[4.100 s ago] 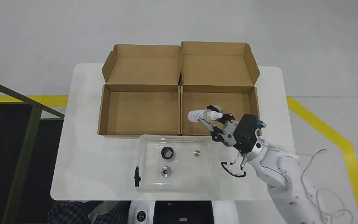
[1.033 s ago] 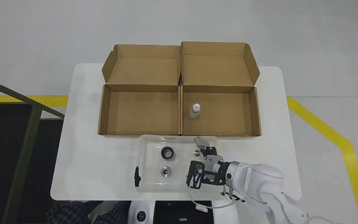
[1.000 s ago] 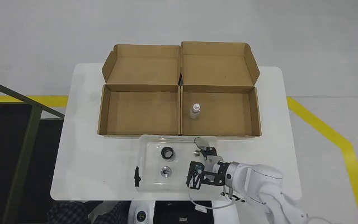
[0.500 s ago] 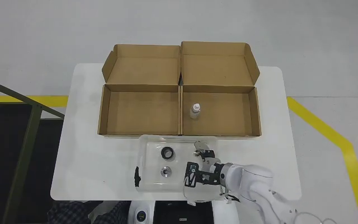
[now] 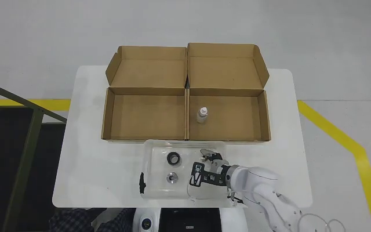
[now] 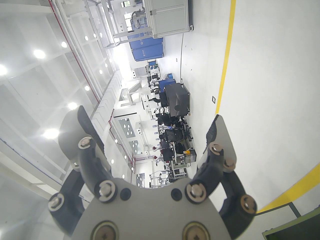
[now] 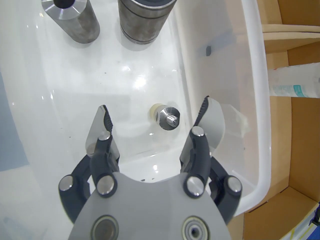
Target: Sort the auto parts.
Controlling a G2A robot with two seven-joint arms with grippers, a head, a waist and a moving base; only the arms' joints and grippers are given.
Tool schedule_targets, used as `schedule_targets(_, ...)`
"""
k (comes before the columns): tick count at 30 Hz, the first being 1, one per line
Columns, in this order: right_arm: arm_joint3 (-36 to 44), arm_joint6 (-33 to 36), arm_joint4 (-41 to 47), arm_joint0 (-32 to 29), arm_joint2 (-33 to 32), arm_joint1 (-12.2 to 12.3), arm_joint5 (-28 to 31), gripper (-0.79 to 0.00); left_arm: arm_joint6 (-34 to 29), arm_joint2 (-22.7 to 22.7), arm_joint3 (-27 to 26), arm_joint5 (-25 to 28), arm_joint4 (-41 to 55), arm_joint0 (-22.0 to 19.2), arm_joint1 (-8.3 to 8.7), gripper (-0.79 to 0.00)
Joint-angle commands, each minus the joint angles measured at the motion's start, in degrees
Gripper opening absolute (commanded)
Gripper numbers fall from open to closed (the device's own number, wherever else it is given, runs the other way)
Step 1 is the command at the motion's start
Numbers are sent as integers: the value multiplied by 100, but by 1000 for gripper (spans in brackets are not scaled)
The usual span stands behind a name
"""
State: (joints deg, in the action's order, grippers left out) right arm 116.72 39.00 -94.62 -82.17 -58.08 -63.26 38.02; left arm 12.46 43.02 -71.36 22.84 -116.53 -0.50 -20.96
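In the right wrist view my right gripper (image 7: 155, 107) is open inside the white tray (image 7: 252, 76). It straddles a small metal plug (image 7: 166, 118) lying by the tray wall on the box side. Beyond it stand a linear bearing (image 7: 147, 8) and a steel cylinder (image 7: 71, 17). From above, the right gripper (image 5: 201, 165) sits in the tray's right half, with the bearing (image 5: 173, 158) and cylinder (image 5: 172, 177) to its left. A white bottle (image 5: 202, 114) rests in the right cardboard box (image 5: 264, 116). My left gripper (image 6: 148, 116) is open, holds nothing and points out into the room.
The left cardboard box (image 5: 107, 116) sits beside the right one, both with lids folded back. A small black object (image 5: 141, 183) lies on the table at the tray's left edge. The right wrist view has the box wall (image 7: 300, 113) and the bottle (image 7: 295, 83) just past the tray rim.
The right gripper, which held the white bottle over the right box four seconds ago, has left it there. It now sits in the tray and has crept leftward over the last second.
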Motion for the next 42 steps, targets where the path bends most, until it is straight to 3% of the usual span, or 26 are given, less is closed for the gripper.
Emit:
schedule_targets(1, -11, 56, -39, 29, 32, -6, -36, -314, 0, 0, 0, 0, 0, 0, 0, 0)
schedule_targets(4, -43, 121, -78, 74, 81, -19, -100, -409, 0, 0, 0, 0, 0, 0, 0, 0)
schedule_targets(11, -128, 196, -119, 173, 185, -46, -178, -511, 0, 0, 0, 0, 0, 0, 0, 0)
schedule_targets(17, -151, 202, -130, 222, 233, -62, -220, -785, 0, 0, 0, 0, 0, 0, 0, 0)
schedule_targets(30, 299, -580, 63, 25, 48, -12, -105, -785, 0, 0, 0, 0, 0, 0, 0, 0)
schedule_targets(42, 586, -2517, 554, -530, -724, 115, -221, -785, 0, 0, 0, 0, 0, 0, 0, 0)
